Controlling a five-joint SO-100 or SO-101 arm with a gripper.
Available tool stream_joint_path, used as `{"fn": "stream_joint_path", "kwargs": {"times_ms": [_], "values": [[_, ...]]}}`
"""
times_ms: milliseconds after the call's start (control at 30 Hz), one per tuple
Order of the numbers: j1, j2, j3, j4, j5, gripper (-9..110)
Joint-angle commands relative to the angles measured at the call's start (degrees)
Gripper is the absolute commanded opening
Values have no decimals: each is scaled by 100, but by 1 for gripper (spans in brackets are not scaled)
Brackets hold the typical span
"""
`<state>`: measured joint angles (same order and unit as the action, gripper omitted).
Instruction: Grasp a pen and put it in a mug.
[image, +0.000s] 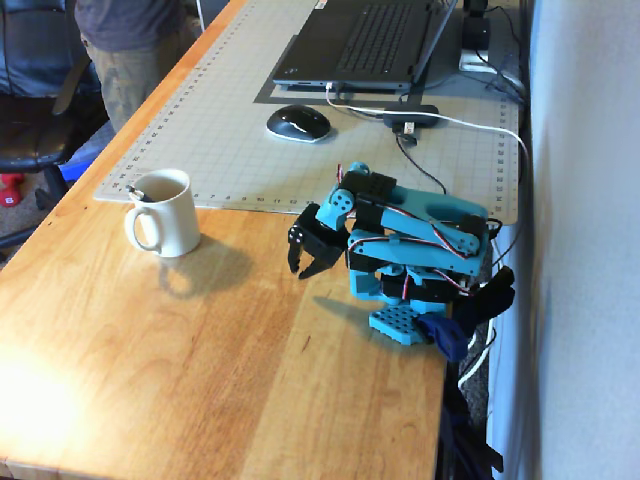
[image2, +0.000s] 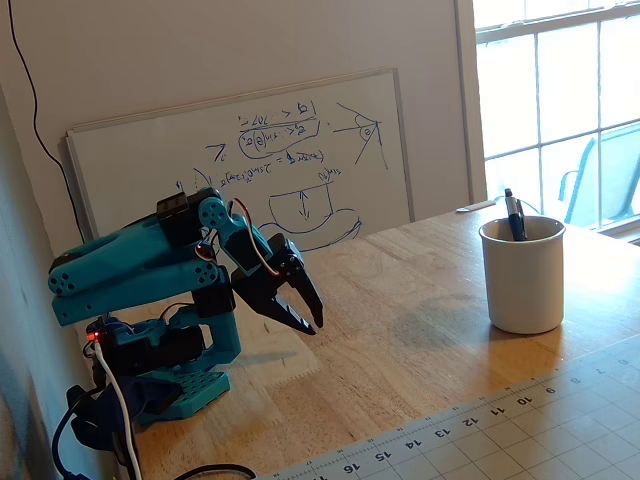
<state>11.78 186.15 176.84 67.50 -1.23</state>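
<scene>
We note blue-barrelled pen (image2: 513, 215) upright in cream ceramic mug (image: 164, 213); black two-finger gripper (image: 302, 266) w/ fingers closed, empty, well apart from mug

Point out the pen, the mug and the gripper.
pen (image2: 513, 215), a fixed view, on the barrel above the rim.
mug (image: 172, 222), a fixed view, on the outer wall.
gripper (image: 301, 269), a fixed view, midway between the fingertips.

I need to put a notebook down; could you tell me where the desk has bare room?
Bare wood lies between the mug and the folded arm's claw, and across the near corner. The cutting mat is free beside the mouse. It is crowded around the laptop and cables.
</scene>
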Motion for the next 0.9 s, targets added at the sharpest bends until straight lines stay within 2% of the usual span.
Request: {"fn": "stream_joint_path", "kwargs": {"times_ms": [0,867], "values": [[-53,281,18,0,-132,2],[-598,457,70,9,-105,2]]}}
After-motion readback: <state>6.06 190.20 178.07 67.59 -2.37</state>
